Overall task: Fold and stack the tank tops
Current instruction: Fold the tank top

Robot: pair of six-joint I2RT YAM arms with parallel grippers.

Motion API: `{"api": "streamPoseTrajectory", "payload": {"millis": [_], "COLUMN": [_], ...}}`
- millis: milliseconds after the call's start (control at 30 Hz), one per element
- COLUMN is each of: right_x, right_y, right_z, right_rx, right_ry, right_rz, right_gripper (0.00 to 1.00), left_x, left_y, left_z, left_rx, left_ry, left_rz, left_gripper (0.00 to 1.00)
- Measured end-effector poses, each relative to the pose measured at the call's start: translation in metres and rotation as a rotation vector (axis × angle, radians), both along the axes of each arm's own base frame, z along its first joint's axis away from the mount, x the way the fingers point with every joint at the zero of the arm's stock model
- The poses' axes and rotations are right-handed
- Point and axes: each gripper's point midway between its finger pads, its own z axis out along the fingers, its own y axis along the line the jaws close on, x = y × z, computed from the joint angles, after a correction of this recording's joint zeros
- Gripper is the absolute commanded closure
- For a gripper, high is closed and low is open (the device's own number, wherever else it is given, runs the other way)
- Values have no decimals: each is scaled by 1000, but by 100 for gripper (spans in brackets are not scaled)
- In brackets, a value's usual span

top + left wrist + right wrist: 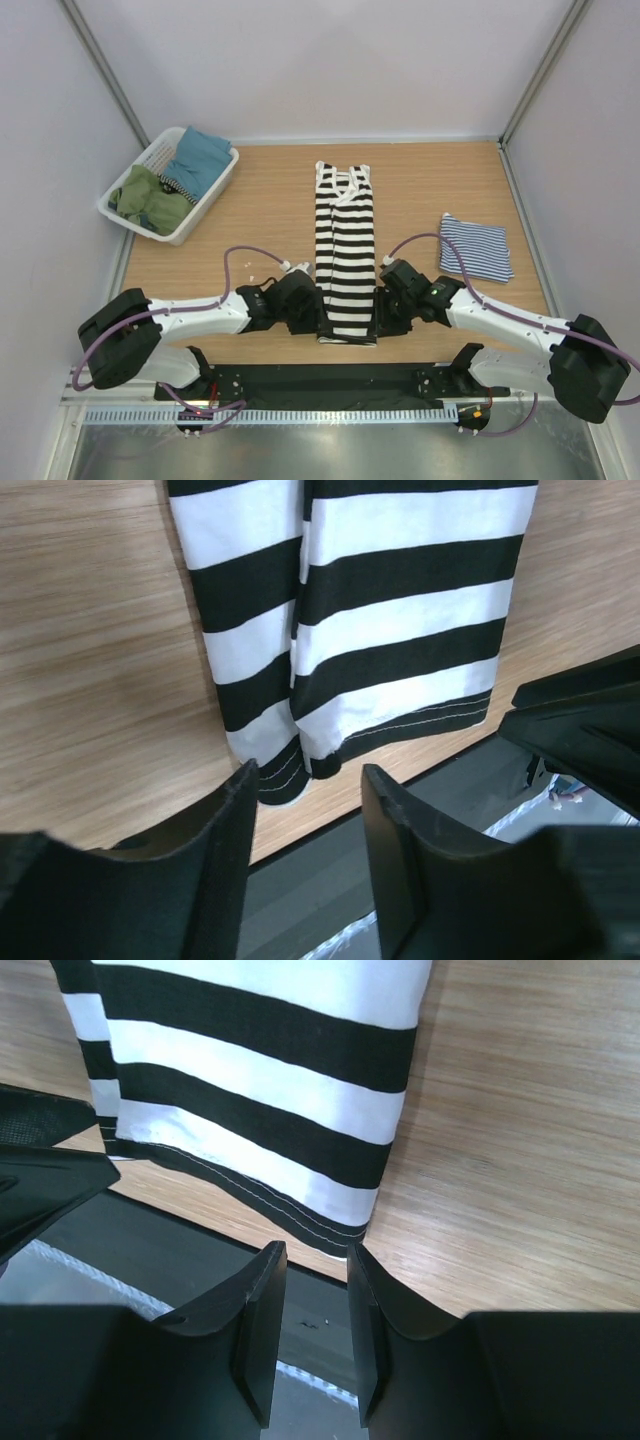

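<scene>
Left tool (318, 320) and right tool (384, 312) sit low in the top view, one at each side of the black top's (345, 250) bottom hem. That top lies flat on the surface (260, 200) as a long narrow strip, straps toward the upper centre and hem at the lower edge of the wood. The navy top (477, 248) lies folded small at right of centre, apart from the strip. A basket (205, 212) in the upper left holds teal and green cloth.

In the left wrist view, the left tool (306, 785) is a little under half open, with the hem's (400, 720) layered corner just above the gap between its fingers (235, 820). Nothing is pinched. The right tool (585, 730) shows dark at the right edge.

In the right wrist view, the right tool (314, 1260) has its fingers (262, 1300) only narrowly parted and holds nothing. The hem's (250, 1175) other corner lies just above the fingertips, at the wood's edge. The left tool (40, 1175) shows at the left.
</scene>
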Motion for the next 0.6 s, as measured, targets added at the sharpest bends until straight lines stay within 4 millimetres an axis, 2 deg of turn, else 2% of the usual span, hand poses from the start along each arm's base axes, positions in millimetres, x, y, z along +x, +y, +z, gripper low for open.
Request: {"api": "streamPoseTrajectory", "payload": {"millis": [100, 333, 567, 600], "right_x": [-4, -11, -13, -13], "right_y": [-2, -6, -6, -6], "right_z": [-4, -16, -24, -25], "right_rx": [-3, -30, -46, -47], "right_ry": [15, 45, 61, 63], "right_rz": [4, 11, 15, 16], "right_gripper": [63, 62, 63, 63], "left_x": [-1, -6, -11, -12], "left_y": [-2, 0, 2, 2], "left_z": [2, -5, -16, -16], "left_rx": [4, 31, 64, 65], "left_ry": [-2, 21, 46, 47], "left_rz": [3, 19, 27, 26], "left_gripper": [58, 57, 65, 68]}}
